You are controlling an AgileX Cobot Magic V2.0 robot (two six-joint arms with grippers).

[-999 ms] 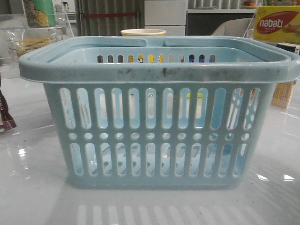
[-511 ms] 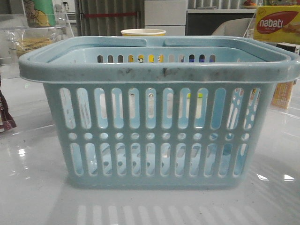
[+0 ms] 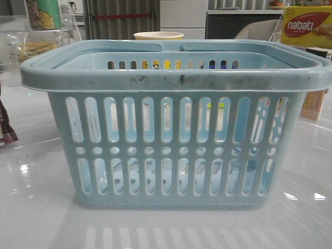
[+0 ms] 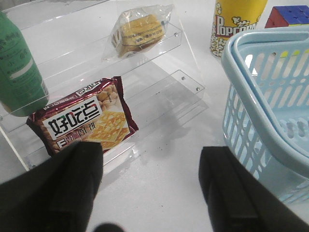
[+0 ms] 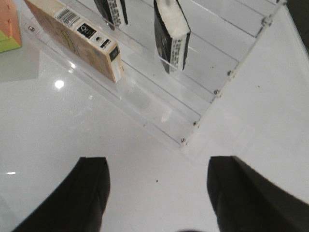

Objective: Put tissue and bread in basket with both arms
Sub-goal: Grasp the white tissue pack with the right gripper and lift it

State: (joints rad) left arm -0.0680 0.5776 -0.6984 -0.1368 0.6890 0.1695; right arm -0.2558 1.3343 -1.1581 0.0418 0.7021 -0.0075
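Change: nothing visibly moved in the front view since the two earlier frames; basket and clutter sit the same.
Basket: basket (image 3: 171, 140) mid-bench, upright, nothing seen inside through the slots; its rim corner also shows in the left wrist view (image 4: 251, 92).
Bread: bread (image 4: 140, 31) lies on an upper step of the clear acrylic shelf (image 4: 186, 82), left of the basket, untouched.
Tissue: tissue (image 5: 171, 36) stands on edge on the right-side clear stepped rack (image 5: 193, 121), untouched.
Left gripper: left gripper (image 4: 149, 179) wide open, holds nothing, hovers over bare bench (image 4: 164, 193) near the shelf foot.
Right gripper: right gripper (image 5: 157, 188) wide open, empty, over bare bench short of the rack.
Handling, bread: judged light, soft, crinkly slippery bag; pinch across the loaf body gently, not the loose film.
Handling, tissue: judged light, squashy, thin; grip across its flat faces.
Around, left: red cracker pack (image 4: 84, 121) on the lowest step sits between gripper and bread; green bottle (image 4: 19, 72) beside it; popcorn cup (image 4: 236, 24) and cube (image 4: 289, 14) behind the basket.
Around, right: orange box (image 5: 77, 38) and a second dark pack (image 5: 111, 9) near the tissue; risk of nudging them.
In the way: step edges, high basket rim to clear.
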